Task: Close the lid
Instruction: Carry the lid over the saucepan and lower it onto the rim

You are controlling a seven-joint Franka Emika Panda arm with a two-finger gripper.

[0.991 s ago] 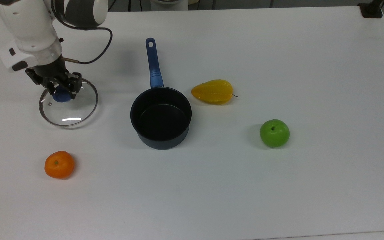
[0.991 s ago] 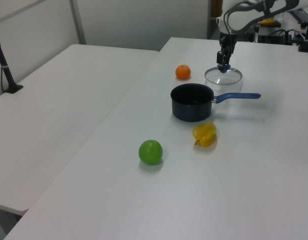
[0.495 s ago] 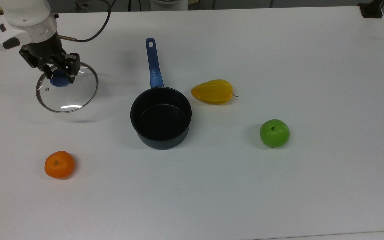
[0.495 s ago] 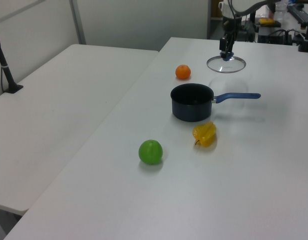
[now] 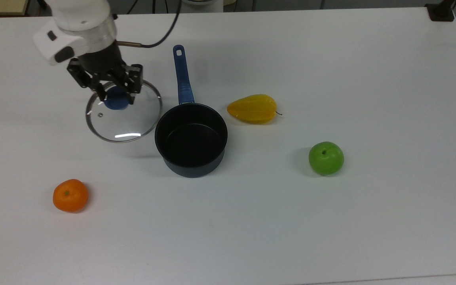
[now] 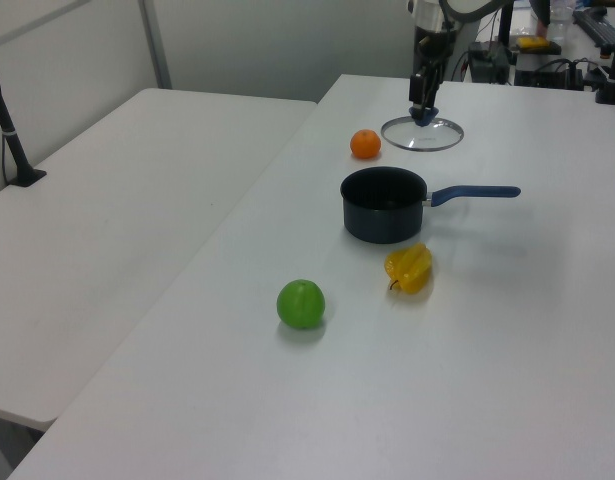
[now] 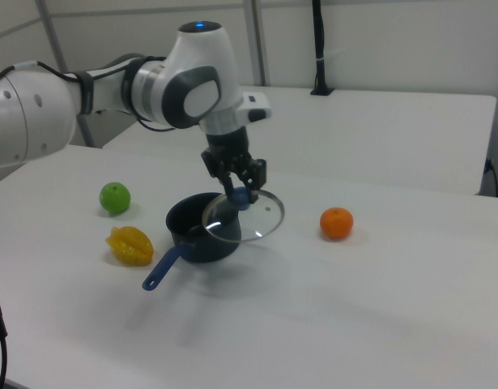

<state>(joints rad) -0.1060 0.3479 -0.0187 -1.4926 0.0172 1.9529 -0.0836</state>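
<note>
Counter [image 5: 331, 237]: big, white and smooth.
Second table [image 6: 107, 230]: white, just beside the counter on the left view's left.
Wall [image 6: 277, 40]: pale and plain, behind the tables.
Black clamp [image 6: 17, 165]: stands on the second table.
Light: bright and even.

You get bright, even overhead light; soft shadows fall under the lid [image 5: 124, 114], glare streaking its glass.

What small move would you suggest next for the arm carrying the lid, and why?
Probably keep carrying toward the top view's right: the claw holds the lid by its blue knob, lifted off the table, and it is not yet centred over the open saucepan.
</note>
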